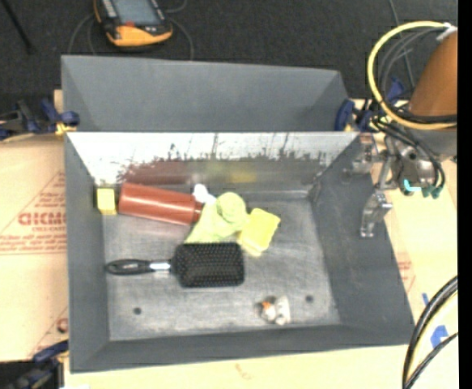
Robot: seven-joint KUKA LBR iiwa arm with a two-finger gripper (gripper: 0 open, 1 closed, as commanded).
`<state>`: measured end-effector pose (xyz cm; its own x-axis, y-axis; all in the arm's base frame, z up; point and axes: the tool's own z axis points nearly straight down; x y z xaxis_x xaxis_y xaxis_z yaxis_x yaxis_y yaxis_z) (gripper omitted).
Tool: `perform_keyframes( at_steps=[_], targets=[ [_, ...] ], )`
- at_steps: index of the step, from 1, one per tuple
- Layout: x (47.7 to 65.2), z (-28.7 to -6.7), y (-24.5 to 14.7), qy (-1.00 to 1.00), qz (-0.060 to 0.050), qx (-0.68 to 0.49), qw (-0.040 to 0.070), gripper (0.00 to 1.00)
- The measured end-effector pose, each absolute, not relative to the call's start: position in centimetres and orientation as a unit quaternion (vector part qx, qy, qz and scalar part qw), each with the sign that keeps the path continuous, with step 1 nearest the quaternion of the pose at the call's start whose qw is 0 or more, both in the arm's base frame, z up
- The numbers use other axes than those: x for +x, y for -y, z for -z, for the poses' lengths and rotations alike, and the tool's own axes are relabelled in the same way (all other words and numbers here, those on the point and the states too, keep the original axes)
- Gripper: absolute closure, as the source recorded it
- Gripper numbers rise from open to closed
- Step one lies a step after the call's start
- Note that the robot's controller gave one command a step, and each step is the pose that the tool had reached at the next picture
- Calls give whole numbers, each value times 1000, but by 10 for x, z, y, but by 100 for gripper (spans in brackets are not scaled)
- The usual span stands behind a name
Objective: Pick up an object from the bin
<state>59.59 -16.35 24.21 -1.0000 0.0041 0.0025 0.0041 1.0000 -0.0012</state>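
**Spotter:** Where are you right now?

**Me:** My end effector (371, 215) hangs at three o'clock, over the right sloping wall of the bin (363, 292), with no object under it. Whether it's spread or pressed together, I cannot tell from here. Nothing shows pinched in it.

**Spotter:** What's closest to you?

**Me:** A yellow sponge (261, 228), just off centre toward two o'clock. It leans on a yellow-green cloth (206, 228), and a pale green round piece (232, 206) sits on that heap. Down at five o'clock, a small white-and-orange bit (274, 309) lies alone on the floor. At the centre is a black hairbrush (209, 264), bristles up, handle pointing to nine o'clock. Farther off, toward ten o'clock, a red-brown cylinder (159, 204) lies on its side, white cap by the cloth. A yellow block (106, 200) sits at its far end.

**Spotter:** So which one, and how?

**Me:** I'd go for the sponge. It looks light and soft, so it should give under a squeeze and not slip. I'd close across its narrow sides at the free corner on the three o'clock side, clear of the cloth. The cloth may drag up with it, so that's one to watch.

**Spotter:** And the others?

**Me:** The brush is stiff, but probably head-heavy if taken by the handle. The cylinder looks smooth and could roll away. The little bit at five o'clock looks too small to grip reliably.
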Motion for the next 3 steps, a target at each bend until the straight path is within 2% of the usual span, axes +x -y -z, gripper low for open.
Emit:
perform_keyframes(
  at_steps=[1, 2, 3],
  targets=[
    [597, -247, 163, 1000, -1, -1, -3, 0],
    [621, -209, 158, 1000, -2, -16, -8, 0],
    [615, -187, 111, 999, 1, -32, 3, 0]
  ],
)
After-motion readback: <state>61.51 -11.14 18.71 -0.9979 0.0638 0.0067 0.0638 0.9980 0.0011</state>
